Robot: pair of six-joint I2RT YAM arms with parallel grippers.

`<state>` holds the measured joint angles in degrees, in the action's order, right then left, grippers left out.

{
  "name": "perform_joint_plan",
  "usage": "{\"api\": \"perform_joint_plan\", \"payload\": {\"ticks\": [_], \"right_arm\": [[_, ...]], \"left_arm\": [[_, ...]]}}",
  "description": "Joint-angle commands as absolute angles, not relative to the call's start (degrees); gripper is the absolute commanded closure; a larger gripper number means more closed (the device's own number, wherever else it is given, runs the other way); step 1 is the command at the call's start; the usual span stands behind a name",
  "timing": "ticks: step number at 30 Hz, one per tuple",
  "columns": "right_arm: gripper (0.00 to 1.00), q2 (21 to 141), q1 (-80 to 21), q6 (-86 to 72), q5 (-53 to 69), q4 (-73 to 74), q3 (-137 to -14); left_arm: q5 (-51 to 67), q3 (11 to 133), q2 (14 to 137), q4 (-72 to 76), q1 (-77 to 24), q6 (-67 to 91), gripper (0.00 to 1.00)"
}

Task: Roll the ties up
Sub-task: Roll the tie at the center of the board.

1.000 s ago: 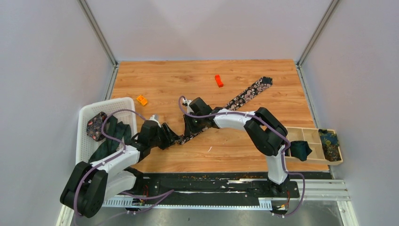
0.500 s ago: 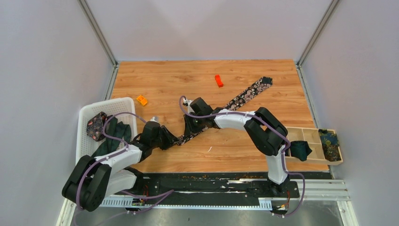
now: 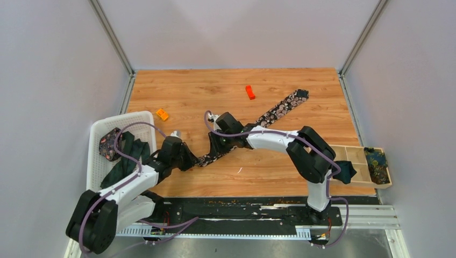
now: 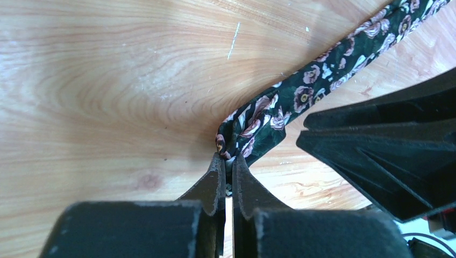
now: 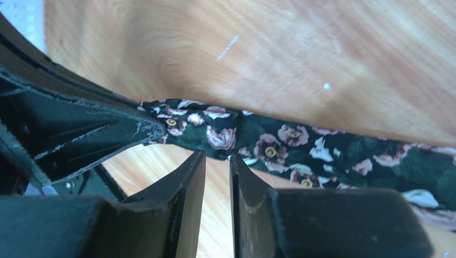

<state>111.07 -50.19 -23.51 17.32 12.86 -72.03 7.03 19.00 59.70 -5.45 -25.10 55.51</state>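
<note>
A black tie with pink-white flowers [image 3: 269, 114] lies diagonally on the wooden table, its far end at the back right. My left gripper [image 3: 190, 159] is shut on its near end, which bunches up at the fingertips [image 4: 227, 159]; from there the tie [image 4: 322, 75] runs away to the upper right. My right gripper [image 3: 218, 145] hovers just beside the tie a little further along. Its jaws stand slightly apart [image 5: 217, 157] with only bare wood between them, and the tie [image 5: 301, 145] passes just beyond the tips. The left gripper's fingers [image 5: 91, 134] show at the left of the right wrist view.
A white basket [image 3: 97, 172] at the left holds a dark teal tie [image 3: 129, 153] and a rolled floral one [image 3: 109, 144]. Two orange blocks [image 3: 250, 92] [image 3: 162, 114] lie on the table. A wooden tray [image 3: 352, 156] at the right holds teal [image 3: 342, 171] and blue-yellow [image 3: 376, 161] ties.
My left gripper has closed on the near end of the floral tie. The right gripper's jaws have parted a little, and the right arm's elbow has swung to the right.
</note>
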Motion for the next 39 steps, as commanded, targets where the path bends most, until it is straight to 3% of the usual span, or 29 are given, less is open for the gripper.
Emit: {"api": "perform_joint_plan", "payload": {"ticks": [1, 11, 39], "right_arm": [[0.75, 105.99, -53.07, -24.17, 15.12, 14.65, -74.81], [0.81, 110.89, -56.87, -25.87, 12.82, 14.25, -77.7], [0.85, 117.2, -60.14, -27.51, 14.65, 12.03, -80.39]], "left_arm": [[3.6, 21.5, 53.36, -16.18, -25.22, 50.98, 1.0], [2.81, 23.11, 46.78, -24.98, -25.22, 50.01, 1.0], [6.51, 28.92, 44.83, -29.12, -25.22, 49.67, 1.0]]}}
